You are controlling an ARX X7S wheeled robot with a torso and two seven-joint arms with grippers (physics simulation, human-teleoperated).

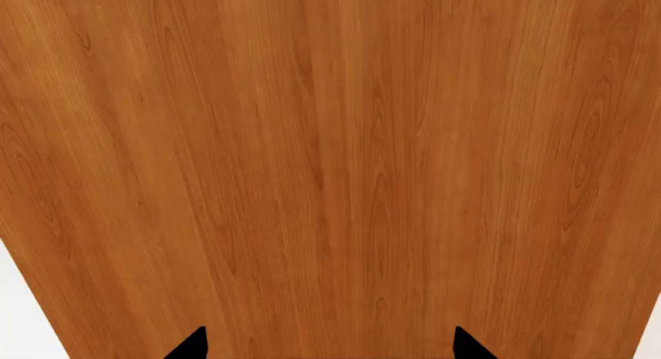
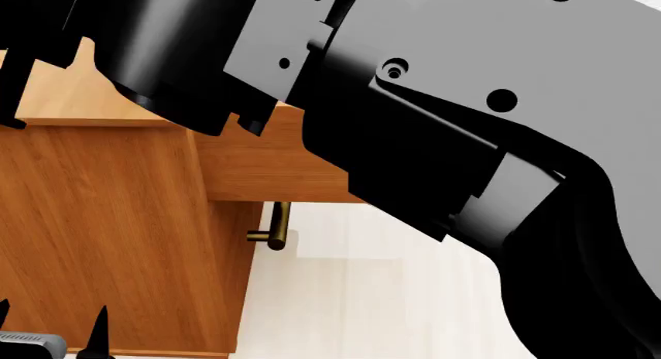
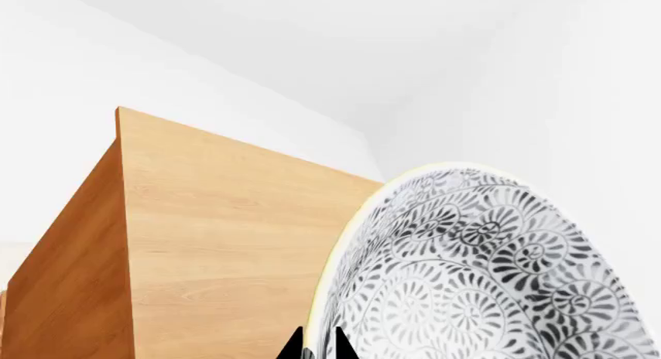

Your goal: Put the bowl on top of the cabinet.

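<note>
The bowl [image 3: 485,274], white with a dark leaf pattern, fills the lower right of the right wrist view and stands tilted on its edge. My right gripper [image 3: 318,348] is shut on its rim, one black fingertip on each side. Behind the bowl lies the flat pale top of the orange-brown cabinet [image 3: 227,235]. I cannot tell whether the bowl touches it. In the head view my right arm [image 2: 434,127] hides the bowl. My left gripper [image 1: 330,345] is open and holds nothing, close against the cabinet's side panel [image 1: 330,142]. Its tips [image 2: 101,329] show low beside the cabinet [image 2: 104,220].
A brass bar handle [image 2: 272,229] sticks out from the cabinet's front. Pale floor [image 2: 361,305] lies to the right of the cabinet. White walls [image 3: 309,49] rise behind the cabinet.
</note>
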